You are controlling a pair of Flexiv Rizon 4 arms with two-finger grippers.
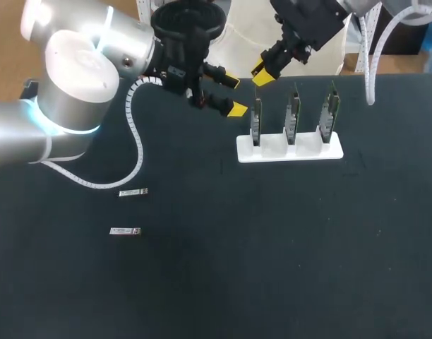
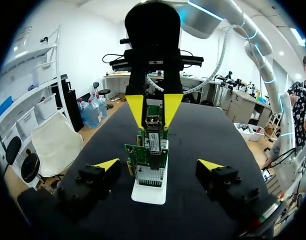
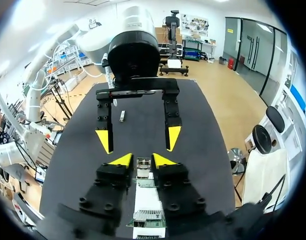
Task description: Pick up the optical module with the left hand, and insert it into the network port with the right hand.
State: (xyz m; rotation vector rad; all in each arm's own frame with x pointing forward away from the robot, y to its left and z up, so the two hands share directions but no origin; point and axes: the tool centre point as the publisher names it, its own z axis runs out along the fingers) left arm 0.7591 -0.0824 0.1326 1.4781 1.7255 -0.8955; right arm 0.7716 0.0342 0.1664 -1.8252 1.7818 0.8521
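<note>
Black table point(image 1: 272, 268). Nearest the robot, on its left side: small silver optical module point(image 1: 124, 231) lying flat, and a second silver module point(image 1: 133, 192) just beyond it; the two are apart and nothing touches them.

Further out, right of middle: white plastic holder point(image 1: 290, 150) with three green circuit cards standing upright in a row, left card point(image 1: 256, 120), middle card point(image 1: 292, 116), right card point(image 1: 329, 113).

Left gripper point(image 1: 234, 95) hangs beside the holder's left end, above the table. Its yellow tips are spread wide, with nothing between them. In the left wrist view it faces the row of cards end-on.

Right gripper point(image 1: 264, 74) comes in from the far right and is directly above the left card. Its fingers are narrow and slightly open, with nothing between them.
</note>
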